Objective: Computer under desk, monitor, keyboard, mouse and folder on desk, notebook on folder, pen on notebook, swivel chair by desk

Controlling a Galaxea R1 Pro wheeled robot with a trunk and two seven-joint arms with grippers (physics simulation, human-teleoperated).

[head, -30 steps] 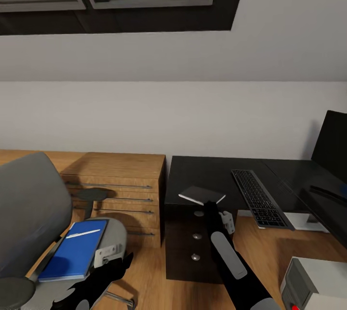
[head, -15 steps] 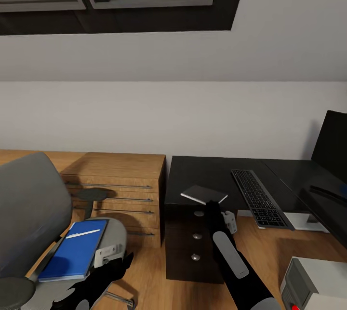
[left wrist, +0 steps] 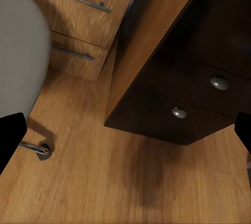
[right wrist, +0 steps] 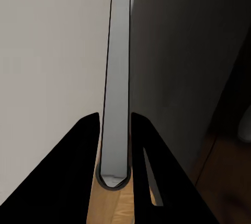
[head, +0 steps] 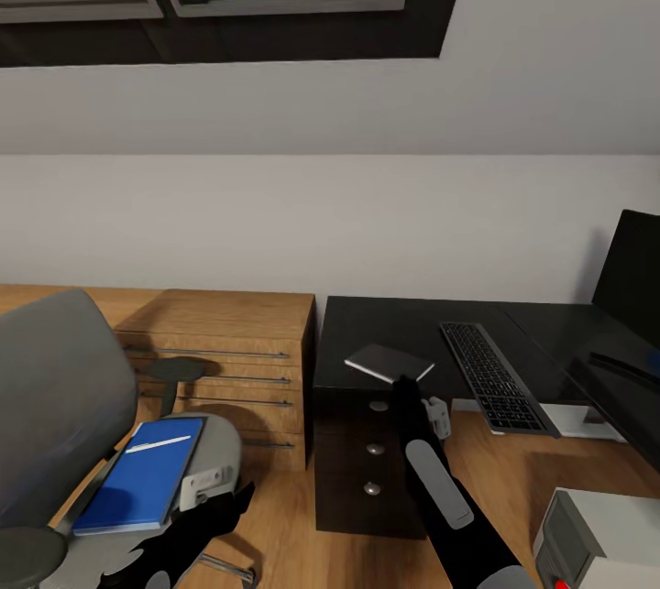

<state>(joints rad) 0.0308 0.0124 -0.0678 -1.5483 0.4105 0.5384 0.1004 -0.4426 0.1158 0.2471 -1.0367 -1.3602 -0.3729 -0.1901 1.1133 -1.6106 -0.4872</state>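
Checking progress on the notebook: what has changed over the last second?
The right gripper, shut on the thin grey notebook, has lifted it slightly up and farther over the black desk. The blue folder on the grey swivel chair stayed put.

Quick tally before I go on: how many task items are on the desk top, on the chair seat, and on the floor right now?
On the desk top: 3 – notebook (held in the right pincer), keyboard, monitor
On the chair seat: 2 – folder, pen (on the folder)
On the floor: 1 – computer
Total: 6

no text, label, brand or number can be read on anything in these views.
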